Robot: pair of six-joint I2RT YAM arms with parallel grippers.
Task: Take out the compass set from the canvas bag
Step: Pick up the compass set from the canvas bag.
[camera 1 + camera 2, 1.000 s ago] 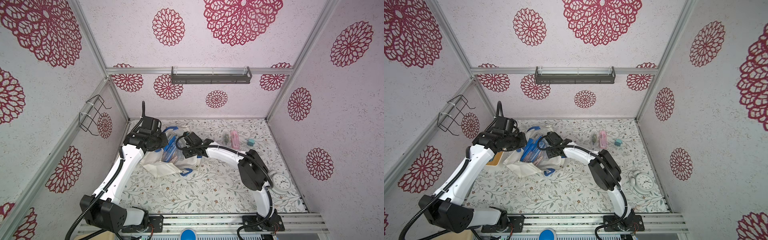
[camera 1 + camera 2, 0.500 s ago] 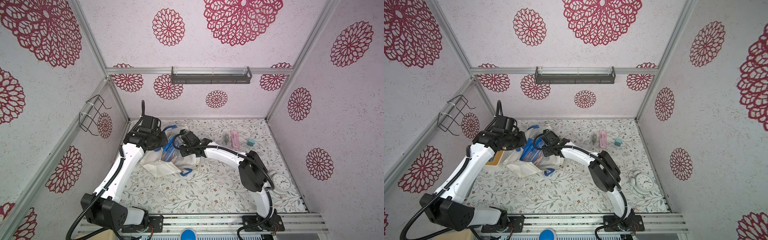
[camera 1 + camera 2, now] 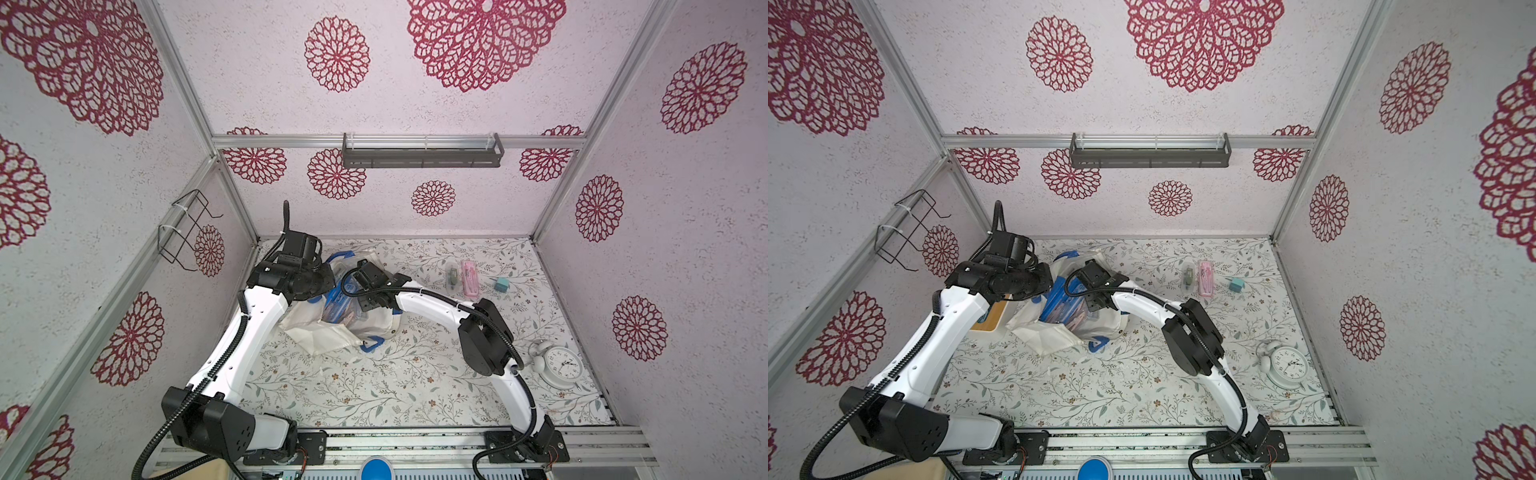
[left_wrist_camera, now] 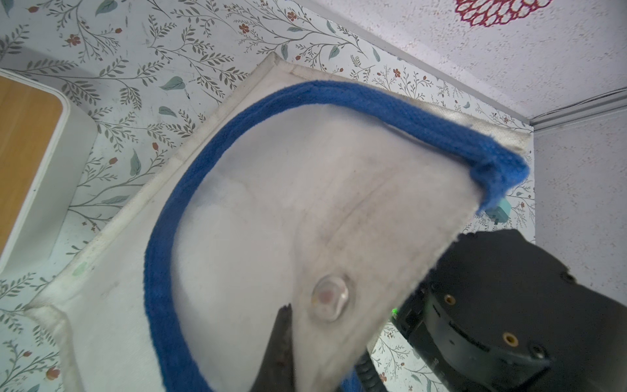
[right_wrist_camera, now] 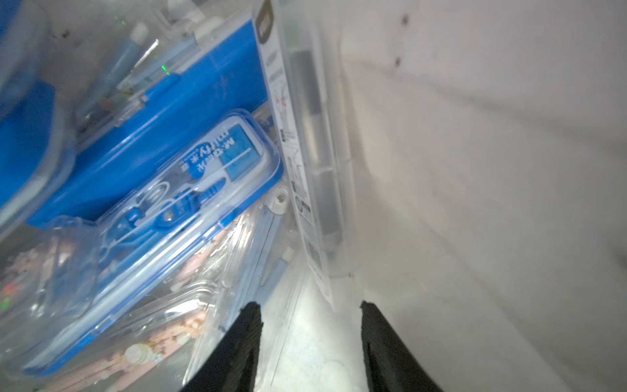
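Left gripper (image 4: 292, 327): pinched shut on the rim of the canvas bag (image 3: 324, 338), left of centre in both top views.
Compass set (image 5: 183, 203): blue clear-lidded case inside the bag, centre-left in the right wrist view. Probably light, rigid and slick; grip across its narrow sides.
Right gripper (image 5: 310, 342): lower centre, jaws apart, not on the case.

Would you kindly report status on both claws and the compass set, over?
Left claw shut on canvas bag rim. Right claw open inside bag. Blue compass set not yet out. Clear case beyond right jaws.
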